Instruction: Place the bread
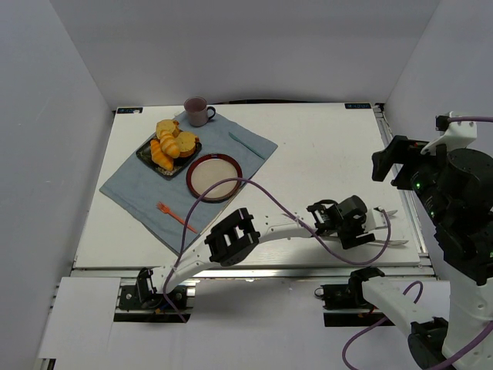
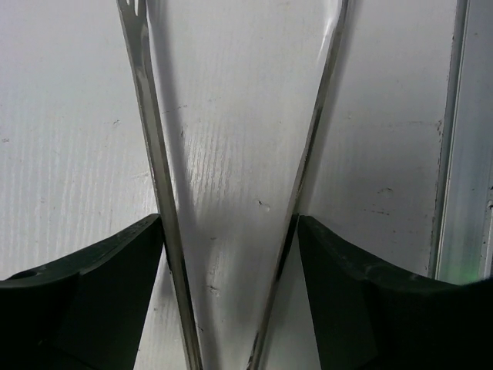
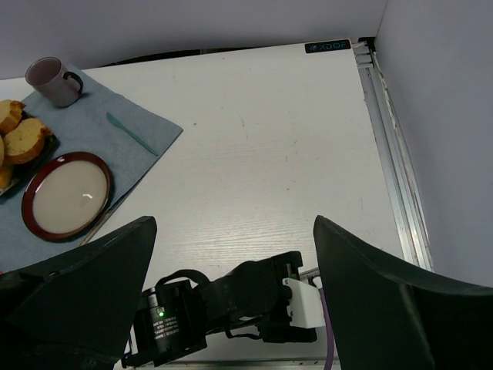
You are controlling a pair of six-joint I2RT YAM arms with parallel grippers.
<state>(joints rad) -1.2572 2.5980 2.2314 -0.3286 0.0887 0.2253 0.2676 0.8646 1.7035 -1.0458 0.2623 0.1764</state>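
Bread [image 1: 170,146]: one small golden-yellow elongated roll, on dark tray [image 1: 143,153] among other pastries, blue cloth [image 1: 131,189], table's left. One mug [image 1: 197,112]. One red-rimmed plate [image 1: 206,176]. Left gripper [image 1: 368,227] clamps one pair of tongs [image 2: 154,154]. Right gripper [image 3: 235,223] wide apart, empty.

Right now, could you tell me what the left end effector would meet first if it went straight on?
The left end effector, holding tongs, points rightward over bare table. Nothing stands in between, so it would probably meet the table top first.
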